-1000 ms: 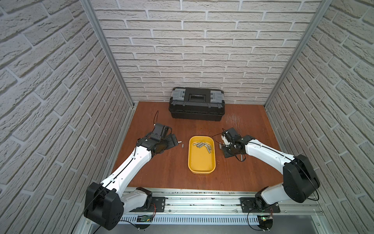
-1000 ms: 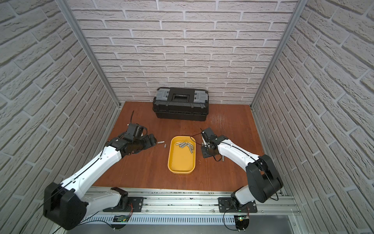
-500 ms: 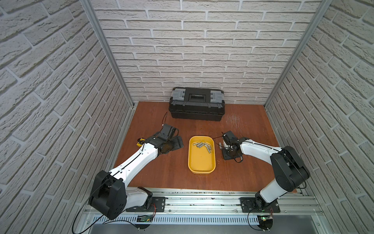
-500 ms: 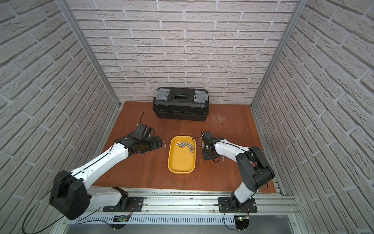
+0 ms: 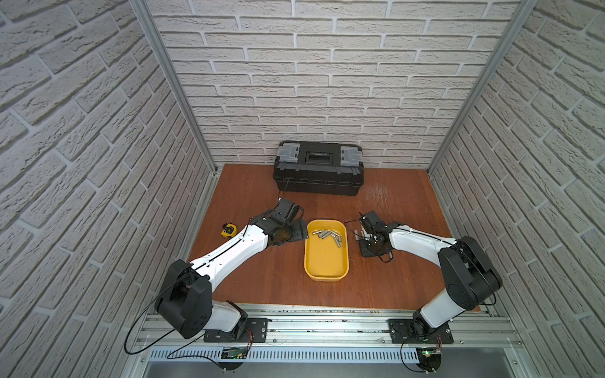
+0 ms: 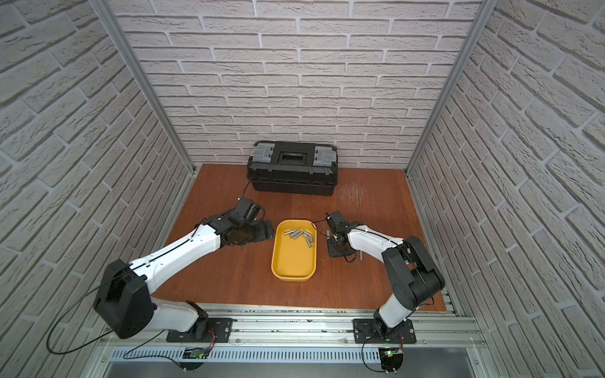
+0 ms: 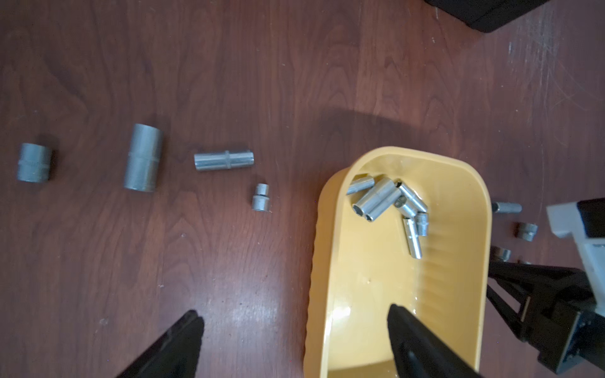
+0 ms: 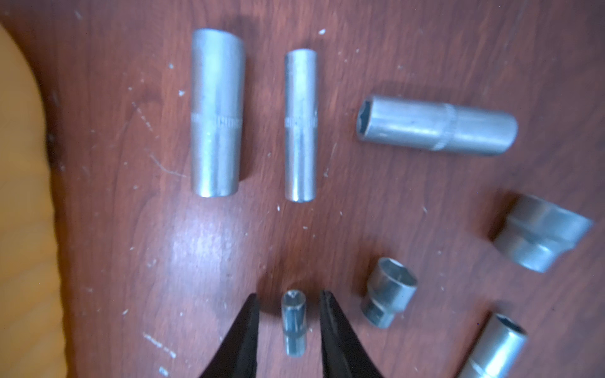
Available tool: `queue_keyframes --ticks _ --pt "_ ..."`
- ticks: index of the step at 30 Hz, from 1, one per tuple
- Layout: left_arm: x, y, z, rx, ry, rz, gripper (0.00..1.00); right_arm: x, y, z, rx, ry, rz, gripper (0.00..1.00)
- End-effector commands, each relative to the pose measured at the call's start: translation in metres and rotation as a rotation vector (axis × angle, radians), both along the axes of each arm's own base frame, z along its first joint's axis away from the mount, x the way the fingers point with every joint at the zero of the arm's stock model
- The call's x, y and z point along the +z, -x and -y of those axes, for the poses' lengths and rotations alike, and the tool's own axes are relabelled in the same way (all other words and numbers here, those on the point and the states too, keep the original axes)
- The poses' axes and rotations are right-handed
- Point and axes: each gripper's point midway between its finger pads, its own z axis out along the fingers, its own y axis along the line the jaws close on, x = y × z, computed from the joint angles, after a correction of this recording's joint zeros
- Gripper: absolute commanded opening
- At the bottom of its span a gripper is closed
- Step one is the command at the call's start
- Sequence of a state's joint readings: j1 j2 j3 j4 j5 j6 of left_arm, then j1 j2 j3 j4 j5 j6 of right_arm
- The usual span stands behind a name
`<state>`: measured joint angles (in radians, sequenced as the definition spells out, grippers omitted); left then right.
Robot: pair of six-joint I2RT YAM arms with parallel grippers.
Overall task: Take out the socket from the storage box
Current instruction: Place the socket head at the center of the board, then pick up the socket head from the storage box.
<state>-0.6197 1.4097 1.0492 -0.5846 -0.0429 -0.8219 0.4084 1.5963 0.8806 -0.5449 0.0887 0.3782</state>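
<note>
The yellow storage box [image 5: 325,261] [image 6: 293,261] lies mid-table, with several silver sockets [image 5: 327,234] [image 7: 383,199] heaped at its far end. My left gripper [image 7: 294,312] [image 5: 299,230] is open and straddles the box's left wall [image 7: 316,261], one finger over the table and one over the box floor. Just right of the box, my right gripper [image 8: 288,294] [image 5: 366,237] is low over the table. Its jaws stand slightly apart around a small socket [image 8: 294,324] lying on the wood, with a gap on each side.
Several loose sockets lie on the table left of the box [image 7: 143,157] and right of it [image 8: 217,113]. A black toolbox [image 5: 319,170] stands at the back wall. A yellow tape measure [image 5: 228,230] sits at the left. Brick walls close three sides.
My left arm has swung right until its open jaws reach the box's left wall. My right gripper has opened from shut, leaving the small socket on the table.
</note>
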Motion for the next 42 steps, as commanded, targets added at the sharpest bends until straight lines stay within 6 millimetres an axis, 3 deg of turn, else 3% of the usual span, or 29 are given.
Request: queue_keyframes --ticks 1,10,13,20,30,42 --pt "0.010 -0.005 0.008 -0.039 -0.054 0.028 0.89 0.033 -0.009 -0.001 -0.011 -0.030 0.079 0.36" --pt "0.017 -0.009 0.052 -0.157 -0.121 0.024 0.82 0.102 -0.013 -0.011 0.017 -0.123 0.222 0.38" --pt "0.010 -0.008 0.069 -0.192 -0.136 0.008 0.82 0.112 -0.011 -0.008 0.019 -0.126 0.250 0.39" --pt "-0.021 -0.005 0.107 -0.268 -0.176 -0.079 0.77 0.107 -0.004 -0.004 0.015 -0.120 0.243 0.39" --pt "-0.069 -0.010 0.135 -0.311 -0.201 -0.184 0.67 0.099 0.002 -0.001 0.012 -0.109 0.231 0.40" --pt "-0.094 -0.014 0.157 -0.346 -0.182 -0.237 0.60 0.093 0.003 -0.001 0.015 -0.106 0.214 0.40"
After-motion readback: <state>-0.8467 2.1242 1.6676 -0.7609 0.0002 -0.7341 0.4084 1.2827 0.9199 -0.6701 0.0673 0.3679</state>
